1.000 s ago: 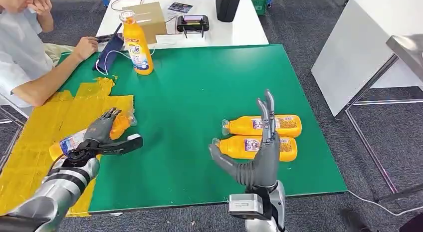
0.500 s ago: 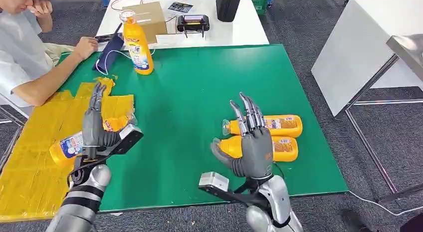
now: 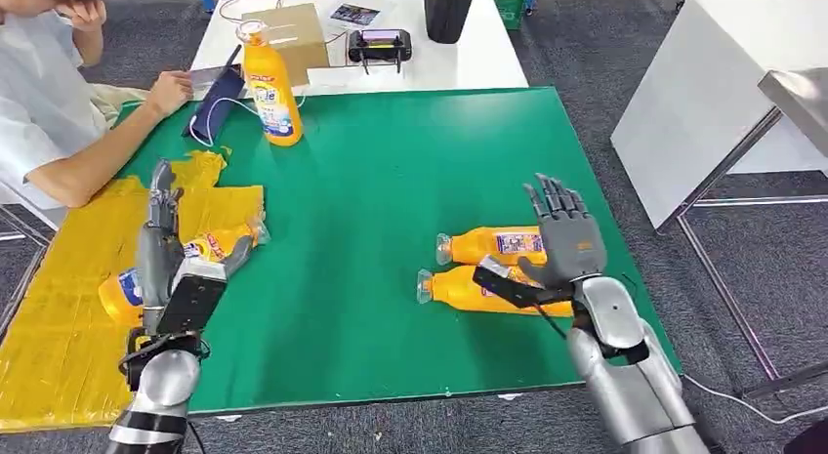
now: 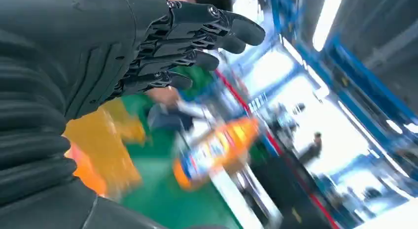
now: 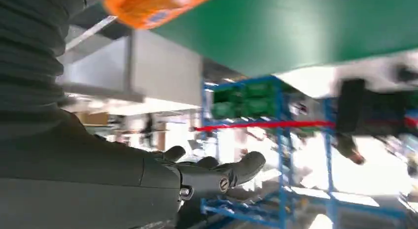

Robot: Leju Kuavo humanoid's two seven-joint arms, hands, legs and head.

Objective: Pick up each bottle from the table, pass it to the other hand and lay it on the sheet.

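Observation:
One orange bottle (image 3: 223, 243) lies on the yellow sheet (image 3: 68, 278) at the table's left. My left hand (image 3: 159, 241) stands over its middle with fingers straight and apart, holding nothing. Two more orange bottles (image 3: 485, 247) (image 3: 451, 288) lie side by side on the green mat (image 3: 391, 181) at the right. My right hand (image 3: 566, 239) hovers over their base ends, fingers spread, empty. A further bottle (image 3: 269, 83) stands upright at the far left of the mat and appears blurred as bottle (image 4: 217, 149) in the left wrist view. The right wrist view catches a bottle (image 5: 153, 6) by the mat's edge.
A person (image 3: 49, 112) sits at the far left with a hand near a blue pouch (image 3: 213, 107). Behind the mat a white table carries a cardboard box (image 3: 293, 32), a black device (image 3: 379, 46) and a dark bag (image 3: 447, 10). A white bench (image 3: 703, 93) stands to the right.
My left hand stayed open and rose higher above the bottle on the sheet. My right hand swung right, from over the middle of the two lying bottles to over their base ends.

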